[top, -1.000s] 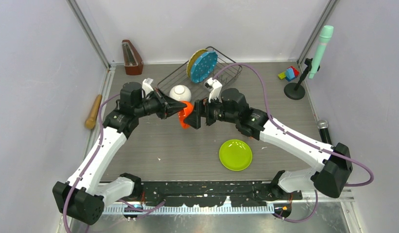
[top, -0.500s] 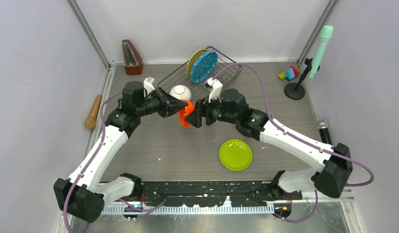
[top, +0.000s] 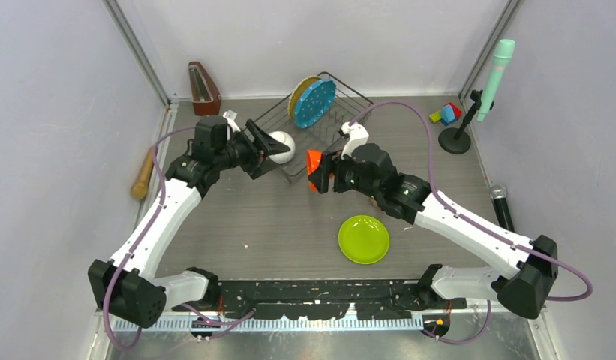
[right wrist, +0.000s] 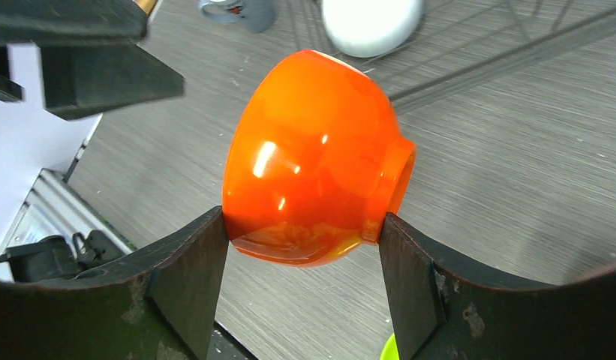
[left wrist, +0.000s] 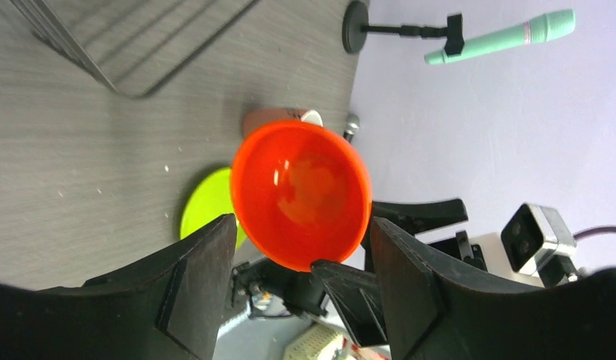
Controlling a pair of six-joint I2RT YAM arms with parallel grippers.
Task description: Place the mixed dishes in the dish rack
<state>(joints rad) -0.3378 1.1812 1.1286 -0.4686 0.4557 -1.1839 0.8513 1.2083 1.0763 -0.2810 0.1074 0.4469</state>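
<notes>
R gripper (top: pixel 317 172) w/ orange bowl (top: pixel 313 158), nr dish rack (top: pixel 356 94)

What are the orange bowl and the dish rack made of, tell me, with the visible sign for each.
The orange bowl looks like hard plastic or glazed ceramic, which one is unclear: smooth, glossy, with sharp bright highlights. The dish rack looks like thin dark metal wire, perhaps coated: slender straight rods, little shine.
</notes>
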